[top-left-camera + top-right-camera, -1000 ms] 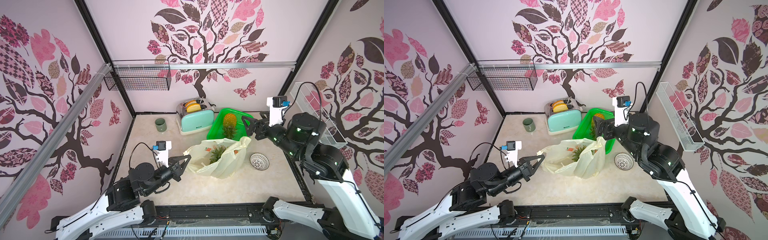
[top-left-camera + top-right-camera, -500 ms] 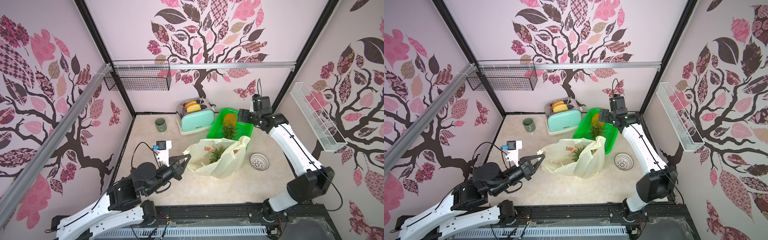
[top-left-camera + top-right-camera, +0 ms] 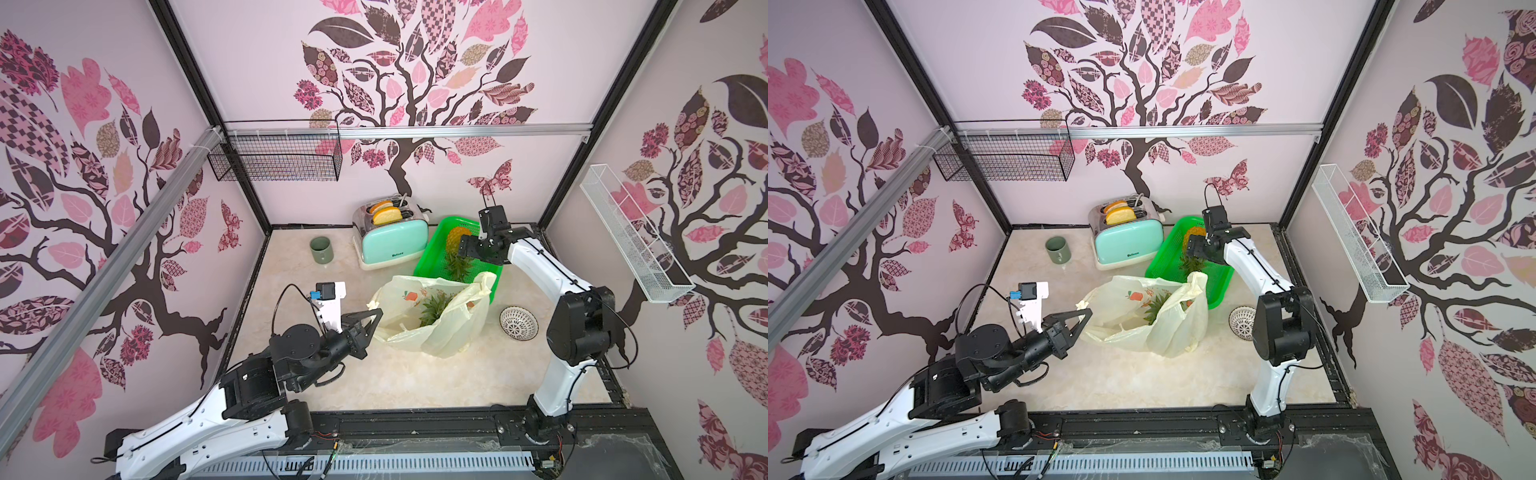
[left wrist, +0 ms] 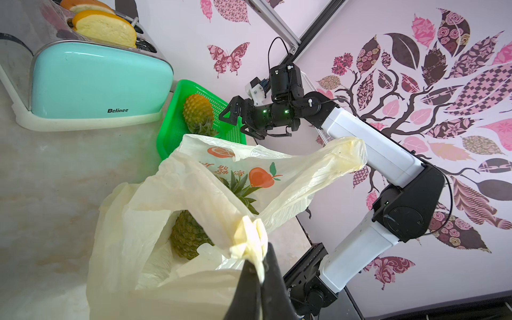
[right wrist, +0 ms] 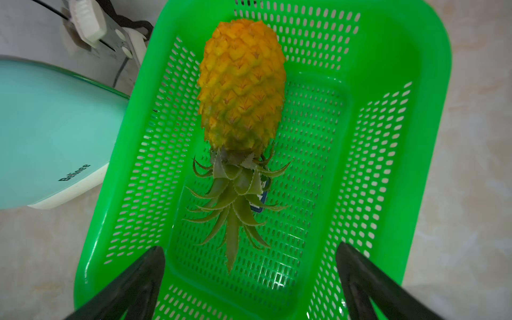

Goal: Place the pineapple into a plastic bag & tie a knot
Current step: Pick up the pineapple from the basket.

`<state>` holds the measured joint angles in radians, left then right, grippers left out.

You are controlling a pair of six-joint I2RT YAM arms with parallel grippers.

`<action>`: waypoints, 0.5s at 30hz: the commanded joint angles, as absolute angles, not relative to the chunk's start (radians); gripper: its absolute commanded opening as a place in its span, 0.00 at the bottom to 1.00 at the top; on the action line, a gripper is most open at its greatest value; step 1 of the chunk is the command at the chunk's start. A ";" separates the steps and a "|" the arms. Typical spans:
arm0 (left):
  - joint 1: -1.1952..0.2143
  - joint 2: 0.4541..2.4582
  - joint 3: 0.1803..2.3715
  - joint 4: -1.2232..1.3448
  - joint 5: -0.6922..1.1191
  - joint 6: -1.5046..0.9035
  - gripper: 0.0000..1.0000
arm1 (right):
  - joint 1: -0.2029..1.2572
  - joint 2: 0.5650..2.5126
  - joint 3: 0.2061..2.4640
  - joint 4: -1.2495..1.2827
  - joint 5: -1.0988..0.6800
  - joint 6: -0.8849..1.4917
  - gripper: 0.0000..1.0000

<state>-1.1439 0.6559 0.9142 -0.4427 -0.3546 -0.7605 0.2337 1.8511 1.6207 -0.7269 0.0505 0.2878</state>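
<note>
So from where I'm standing, this one's roughly halfway. The plastic bag [image 3: 440, 328] sits slumped around the middle of the worktop, mouth gaping, and there's already a greenish pineapple [image 4: 188, 238] lying inside it, leaves poking up toward the opening. I'd call the "put it in" part done, at least for that fruit.

The left hand [image 3: 378, 312] is pinched fully shut on one bag handle [image 4: 249, 235], bunched up pale yellow right at its tips, and it's holding that side of the mouth up. The other handle [image 4: 343, 155] just sticks up loose on the far side of the bag with nothing gripping it.

The right hand [image 3: 465, 247] is spread as wide as it goes and has hold of nothing. It hangs over the green basket [image 5: 426, 83] near the worktop's back right corner, just beside the toaster [image 3: 392, 245]. A yellow pineapple [image 5: 241, 83] lies in that basket, crown pointing toward the hand. My guess is it's going for that one next, though I can't be sure.

What's left: no knot anywhere yet. Both handles have to be gathered and tied, and right now only one is in a grip.
</note>
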 commanded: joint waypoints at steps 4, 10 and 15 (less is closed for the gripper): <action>-1.141 0.690 0.962 -0.459 -0.359 -0.747 0.00 | 0.273 1.932 1.618 -0.689 0.067 0.387 0.99; -1.141 0.700 0.959 -0.455 -0.348 -0.747 0.00 | 0.275 2.023 1.652 -0.667 0.048 0.408 0.99; -1.141 0.699 0.955 -0.447 -0.344 -0.750 0.00 | 0.275 2.090 1.670 -0.648 0.055 0.422 0.99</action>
<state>-1.1439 0.7010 0.9348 -0.4511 -0.3527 -0.7593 0.2779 2.0647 1.6238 -0.6746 0.0448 0.3992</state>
